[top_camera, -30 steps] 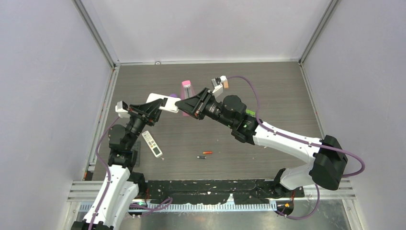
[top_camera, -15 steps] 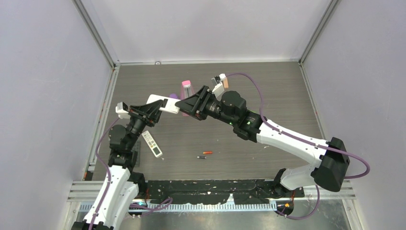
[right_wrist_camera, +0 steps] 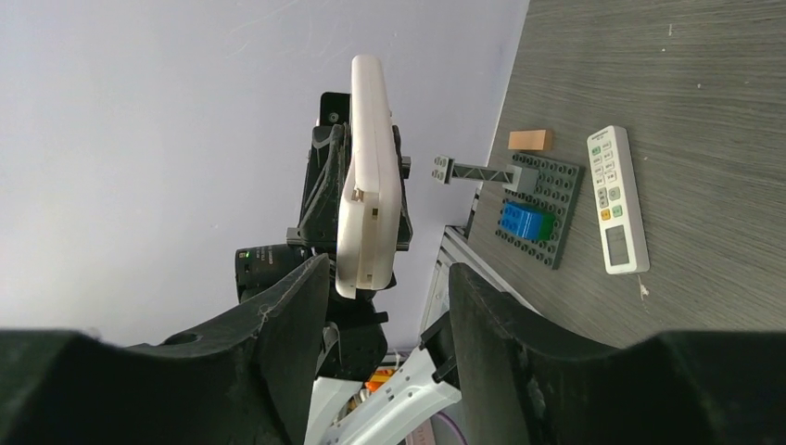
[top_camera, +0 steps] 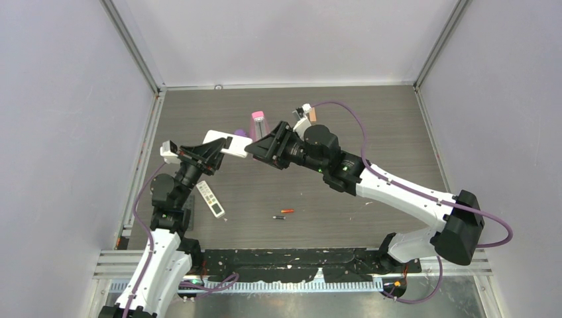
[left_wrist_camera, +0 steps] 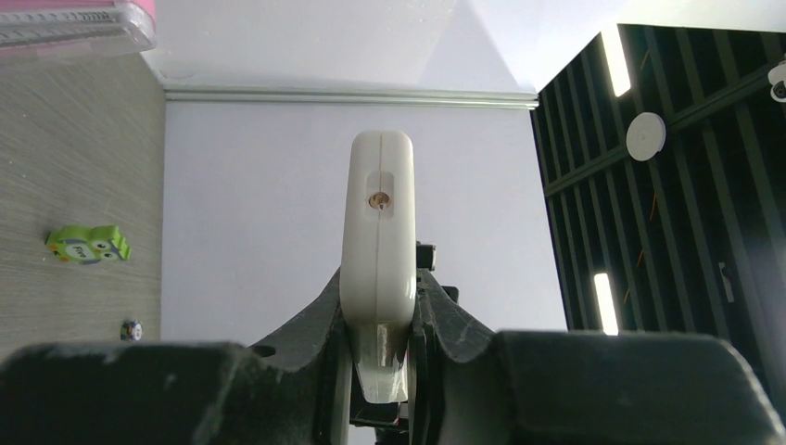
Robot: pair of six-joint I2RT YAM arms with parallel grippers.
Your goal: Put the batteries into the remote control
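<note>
Batteries (top_camera: 283, 213) are barely-there specks from above, one orange, one dark. Left gripper (left_wrist_camera: 380, 301) clamps the remote (left_wrist_camera: 378, 213); right gripper (right_wrist_camera: 386, 271) gapes wide, empty.

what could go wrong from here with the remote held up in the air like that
1. The left fingers clamp the white remote only around its middle, so a push from the open right fingers beside it might twist it or knock it loose.
2. The batteries lie on the table, tiny and close together. Picking one up may nudge the other away.
</note>
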